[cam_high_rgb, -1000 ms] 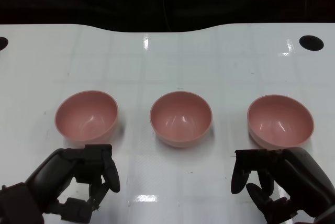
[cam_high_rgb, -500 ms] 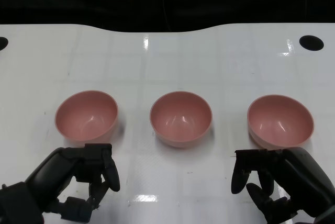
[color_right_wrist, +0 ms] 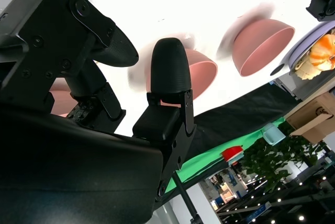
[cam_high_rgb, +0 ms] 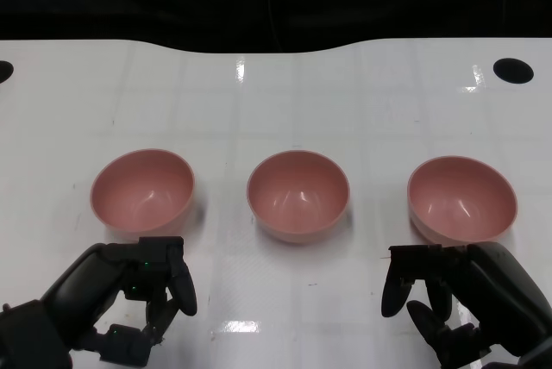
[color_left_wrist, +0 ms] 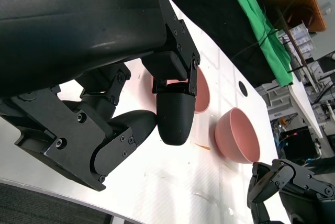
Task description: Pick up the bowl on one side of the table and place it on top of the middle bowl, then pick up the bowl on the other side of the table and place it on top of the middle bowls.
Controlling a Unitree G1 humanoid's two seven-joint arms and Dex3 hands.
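Note:
Three pink bowls stand in a row on the white table point(cam_high_rgb: 276, 102): a left bowl point(cam_high_rgb: 142, 190), a middle bowl point(cam_high_rgb: 297, 195) and a right bowl point(cam_high_rgb: 462, 200). My left hand point(cam_high_rgb: 129, 296) hovers just in front of the left bowl, holding nothing, its fingers closed. My right hand point(cam_high_rgb: 453, 300) sits in front of the right bowl, likewise holding nothing. The left wrist view shows my left fingers point(color_left_wrist: 175, 111) closed, with the middle bowl point(color_left_wrist: 201, 90) partly hidden behind them and the right bowl point(color_left_wrist: 238, 135) beyond. In the right wrist view, the middle bowl point(color_right_wrist: 201, 75) and the left bowl point(color_right_wrist: 261, 43) appear past my right fingers point(color_right_wrist: 170, 69).
A dark hole point(cam_high_rgb: 512, 70) sits in the table's far right corner and another point(cam_high_rgb: 3, 70) at the far left edge. Black backdrop lies behind the curved far edge. Bare tabletop separates the bowls.

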